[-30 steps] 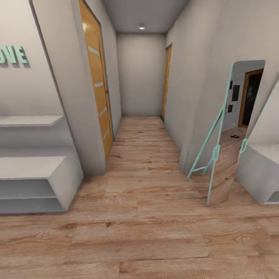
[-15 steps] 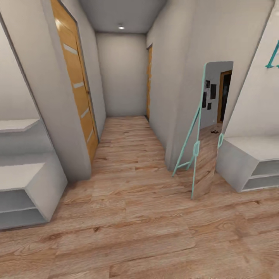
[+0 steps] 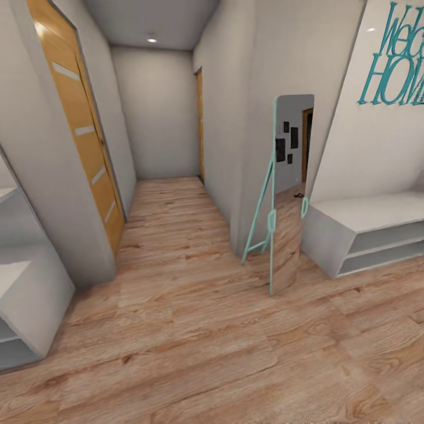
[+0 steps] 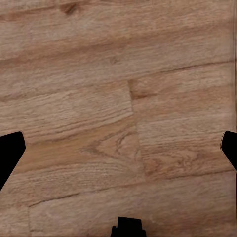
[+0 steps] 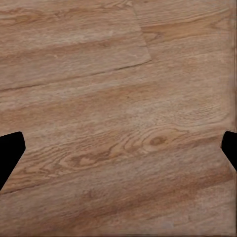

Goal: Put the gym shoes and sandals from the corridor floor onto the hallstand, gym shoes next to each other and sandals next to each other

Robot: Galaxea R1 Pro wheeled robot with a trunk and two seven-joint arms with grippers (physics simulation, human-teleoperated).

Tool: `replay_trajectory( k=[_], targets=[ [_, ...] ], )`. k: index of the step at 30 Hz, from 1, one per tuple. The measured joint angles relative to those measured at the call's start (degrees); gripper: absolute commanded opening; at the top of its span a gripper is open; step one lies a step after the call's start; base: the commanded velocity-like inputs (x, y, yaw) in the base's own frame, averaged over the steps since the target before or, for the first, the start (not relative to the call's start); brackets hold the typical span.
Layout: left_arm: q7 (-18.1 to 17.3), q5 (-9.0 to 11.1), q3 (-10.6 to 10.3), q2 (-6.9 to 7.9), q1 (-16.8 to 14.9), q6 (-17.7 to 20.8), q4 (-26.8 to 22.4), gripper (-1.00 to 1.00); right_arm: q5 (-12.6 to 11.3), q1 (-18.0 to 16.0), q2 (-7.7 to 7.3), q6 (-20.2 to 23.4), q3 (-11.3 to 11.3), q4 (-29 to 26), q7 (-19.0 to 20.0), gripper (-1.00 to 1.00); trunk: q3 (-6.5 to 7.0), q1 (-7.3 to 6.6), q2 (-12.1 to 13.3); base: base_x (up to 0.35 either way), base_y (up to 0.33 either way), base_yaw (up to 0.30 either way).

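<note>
The corridor floor [image 3: 194, 335] of light brown wood planks stretches ahead. At the head view's left edge stands the slanted end of the white hallstand [image 3: 32, 306], with a floating shelf [image 3: 5, 194] above it. The gym shoes and the sandals are out of view. In the left wrist view my left gripper [image 4: 118, 148] hangs open over bare planks, its black fingertips [image 4: 10, 153] far apart. My right gripper [image 5: 118, 148] is open too above the floor, with nothing between its fingertips [image 5: 10, 150].
A teal-framed standing mirror [image 3: 287, 194] leans at the wall corner; a small dark shape [image 3: 299, 195] shows in its reflection. A plain white two-shelf bench [image 3: 365, 238] stands at the right under a teal wall sign [image 3: 394, 59]. An orange door [image 3: 79, 135] is on the left.
The camera has turned to the right: the hallstand has slid to the left edge, and the right bench has moved further into view and the teal sign has come into view.
</note>
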Motion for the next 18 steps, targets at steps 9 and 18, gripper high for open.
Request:
replay_trajectory(
  k=[9, 18],
  targets=[
    [0.00, -0.05, -0.14, 0.16, 0.00, -2.86, 0.00, 1.00, -0.10, -0.01, -0.02, 0.00, -0.14, -0.03, -0.14, 1.00, 0.00, 0.00, 0.00, 0.000, 0.000, -0.267],
    [-0.03, -0.08, -0.24, 0.20, 0.00, -3.31, 0.00, 1.00, -0.11, 0.02, -0.01, 0.00, -0.15, -0.07, -0.17, 1.00, 0.00, -0.03, 0.00, 0.147, 0.000, -0.267]
  ],
)
